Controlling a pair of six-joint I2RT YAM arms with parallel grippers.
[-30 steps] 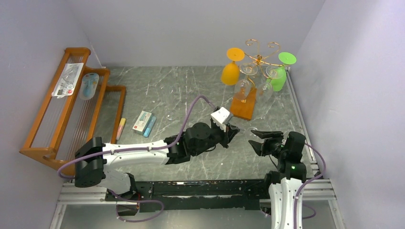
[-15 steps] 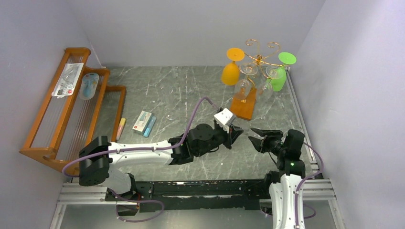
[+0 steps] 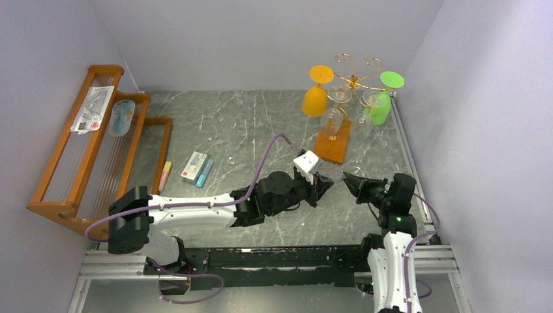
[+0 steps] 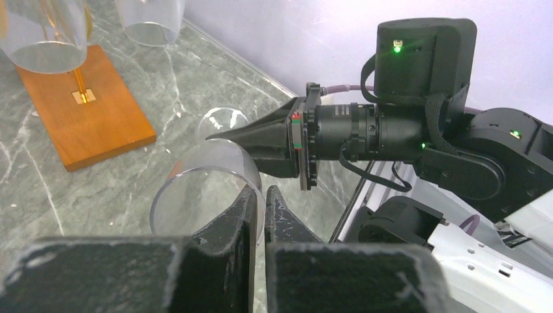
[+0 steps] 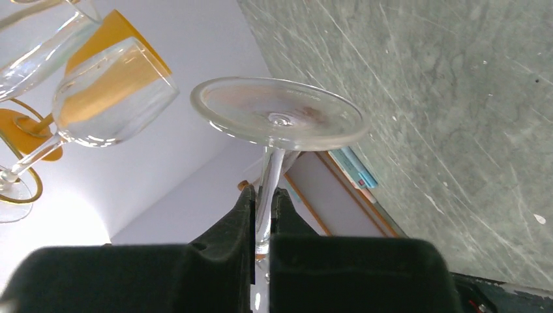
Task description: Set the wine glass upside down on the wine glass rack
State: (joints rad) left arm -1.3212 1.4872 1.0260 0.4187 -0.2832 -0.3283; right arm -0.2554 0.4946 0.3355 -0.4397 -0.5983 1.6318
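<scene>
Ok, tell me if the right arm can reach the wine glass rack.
Likely yes, once freed. The right gripper is shut on the wine glass stem, but the left gripper also pinches its rim. Nothing stands between it and the wine glass rack, though hanging glasses crowd its near side.

Grey marbled tabletop. The wine glass rack stands on its wooden base, just beyond the left tool. Small box and blue pack lie side by side well left of it. Pen is further left, beside the slatted rack.
</scene>
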